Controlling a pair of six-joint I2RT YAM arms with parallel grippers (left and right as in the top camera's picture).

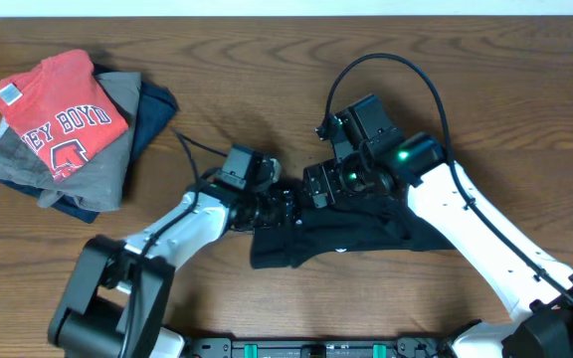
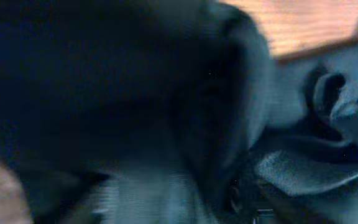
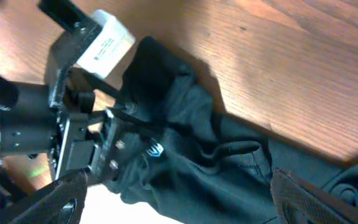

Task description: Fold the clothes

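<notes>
The clothes, a black T-shirt (image 1: 338,235), lie bunched at the table's middle front. My left gripper (image 1: 288,205) is at the shirt's upper left edge. In the left wrist view, blurred black fabric (image 2: 303,162) fills the frame and hides the fingers. From the right wrist view the left gripper (image 3: 112,148) presses into the cloth beside a small white neck tag (image 3: 156,149); its jaw gap is not visible. My right gripper (image 1: 320,187) hovers over the shirt's top edge. It is open (image 3: 176,190), its fingers (image 3: 312,199) wide apart astride the fabric.
A pile of folded garments sits at the far left: a red T-shirt with white lettering (image 1: 60,121) on top of grey (image 1: 102,174) and navy (image 1: 152,114) ones. The brown wooden table (image 1: 267,60) surrounds the shirt. A black cable (image 1: 386,62) loops over the right arm.
</notes>
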